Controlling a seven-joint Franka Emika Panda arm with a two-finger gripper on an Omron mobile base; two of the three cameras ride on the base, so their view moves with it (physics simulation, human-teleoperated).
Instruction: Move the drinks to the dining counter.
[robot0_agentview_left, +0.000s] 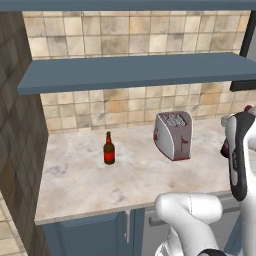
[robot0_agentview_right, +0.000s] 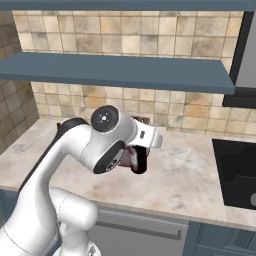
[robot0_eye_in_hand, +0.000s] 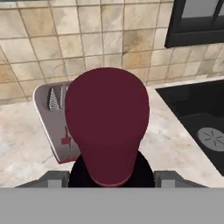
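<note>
In the hand view a near-black wine bottle (robot0_eye_in_hand: 107, 127) with a dark red cap stands upright between my fingertips, and my gripper (robot0_eye_in_hand: 111, 178) is shut on its body. From the right base view the bottle's dark body (robot0_agentview_right: 136, 161) peeks out behind my arm, above the marble worktop (robot0_agentview_right: 185, 170). A small brown beer bottle (robot0_agentview_left: 109, 149) with a red label stands upright on the worktop, well left of the toaster and apart from my hand. The dining counter is out of view.
A silver toaster (robot0_agentview_left: 173, 135) sits on the worktop just behind the held bottle (robot0_eye_in_hand: 52, 118). A black sink (robot0_agentview_right: 235, 172) lies to the right. A blue-grey shelf (robot0_agentview_left: 135, 70) hangs low over the worktop, with a tiled wall behind and another (robot0_agentview_left: 20, 140) at left.
</note>
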